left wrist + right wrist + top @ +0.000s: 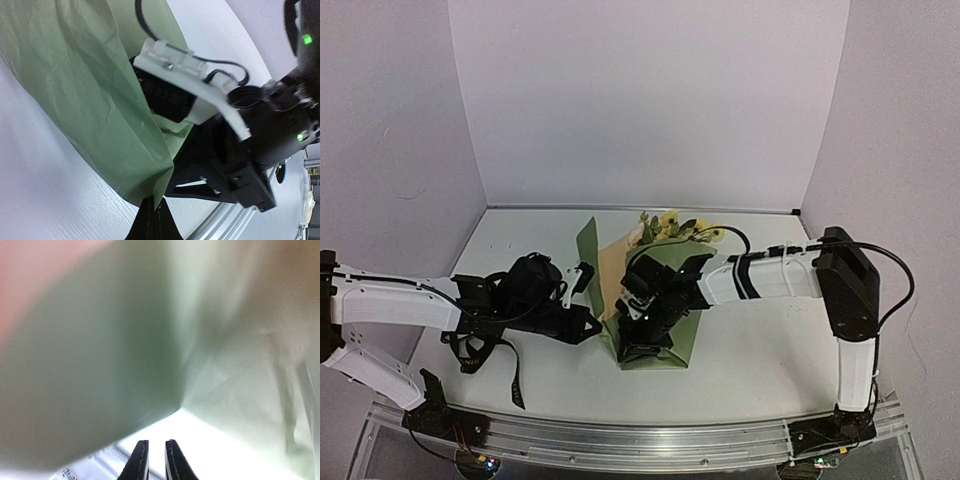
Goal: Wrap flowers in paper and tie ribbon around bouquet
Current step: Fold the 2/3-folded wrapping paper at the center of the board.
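**Desk** (760, 340): white, with pale walls to the left, right and far side and a metal rail (620, 440) along the near edge.

**Paper** (685, 335): lies at mid-desk, folded into a loose cone. The wide end points far and the narrow end near. The olive-green face is outward, and the tan-orange face (610, 270) shows along the open left flap. In the left wrist view it fills the upper left as a creased green sheet (90, 100), which comes down to a corner just above the finger tips.

**Flowers** (672, 225): pale yellow blooms with green leaves stick out of the far, wide end of the cone. The stems are hidden inside it.

**Ribbon** (515, 385): a black strip that lies on the desk at near left, under the left arm and well apart from the paper.

**Left fingers** (598, 323): reach in from the left to the paper's left edge. They are pressed fully together (151, 202), with the tips at the sheet's lower corner. Whether that corner is pinched between them cannot be told.

**Right fingers** (638, 345): come in from the right over the near, narrow end of the cone. In the right wrist view they stand a narrow slit apart (147, 450) with nothing in the gap. Blurred green paper (100, 365) hangs close above them.
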Tool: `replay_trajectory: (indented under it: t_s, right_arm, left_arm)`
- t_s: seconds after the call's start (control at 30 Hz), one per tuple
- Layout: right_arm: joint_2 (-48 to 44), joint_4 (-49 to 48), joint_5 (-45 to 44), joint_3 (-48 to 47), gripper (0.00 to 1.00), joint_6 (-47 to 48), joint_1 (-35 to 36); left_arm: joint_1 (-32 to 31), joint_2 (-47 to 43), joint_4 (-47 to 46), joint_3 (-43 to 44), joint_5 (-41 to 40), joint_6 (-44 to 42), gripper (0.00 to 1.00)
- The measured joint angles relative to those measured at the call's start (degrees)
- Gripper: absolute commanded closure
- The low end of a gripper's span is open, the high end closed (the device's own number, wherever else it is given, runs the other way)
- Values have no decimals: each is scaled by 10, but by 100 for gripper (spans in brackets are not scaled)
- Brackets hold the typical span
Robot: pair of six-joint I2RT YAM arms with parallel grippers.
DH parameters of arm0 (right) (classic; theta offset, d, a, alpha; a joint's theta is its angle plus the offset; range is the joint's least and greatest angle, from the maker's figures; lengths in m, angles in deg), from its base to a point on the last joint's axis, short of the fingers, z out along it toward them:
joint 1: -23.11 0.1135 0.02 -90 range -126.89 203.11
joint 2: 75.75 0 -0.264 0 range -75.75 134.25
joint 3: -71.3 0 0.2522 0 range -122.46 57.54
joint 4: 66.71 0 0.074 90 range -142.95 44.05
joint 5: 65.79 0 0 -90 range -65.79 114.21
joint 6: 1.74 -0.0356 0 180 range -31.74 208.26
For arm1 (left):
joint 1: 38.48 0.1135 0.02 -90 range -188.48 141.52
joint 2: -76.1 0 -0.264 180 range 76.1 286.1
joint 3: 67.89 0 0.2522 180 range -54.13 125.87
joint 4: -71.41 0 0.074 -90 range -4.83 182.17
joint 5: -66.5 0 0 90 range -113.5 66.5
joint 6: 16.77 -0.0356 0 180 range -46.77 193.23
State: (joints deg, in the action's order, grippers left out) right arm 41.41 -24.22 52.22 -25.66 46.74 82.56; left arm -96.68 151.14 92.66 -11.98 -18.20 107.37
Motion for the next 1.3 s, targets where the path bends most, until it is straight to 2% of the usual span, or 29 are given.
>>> replay_trajectory:
  t_s: [0.2, 0.37, 0.5, 0.7, 1.07, 1.3]
  right_arm:
    - [-92, 8, 0, 24, 77, 8, -16]
    - [-181, 8, -24, 122, 81, 5, -61]
    - [-217, 8, -50, 205, 83, 1, -103]
    - [-222, 5, -73, 261, 86, -2, -119]
    - [-156, -67, -74, 262, 90, -28, -119]
    - [-142, -107, -74, 270, 89, -53, -119]
  left_arm:
    - [0, 1, 0, 1, 5, -16, 100]
    - [-1, 22, 0, 21, 17, -31, 100]
    - [-4, 42, 0, 40, 26, -43, 100]
    - [-8, 65, 5, 70, 38, -60, 100]
    - [-21, 158, 30, 162, 71, -104, 100]
    - [-27, 241, 49, 232, 104, -135, 100]
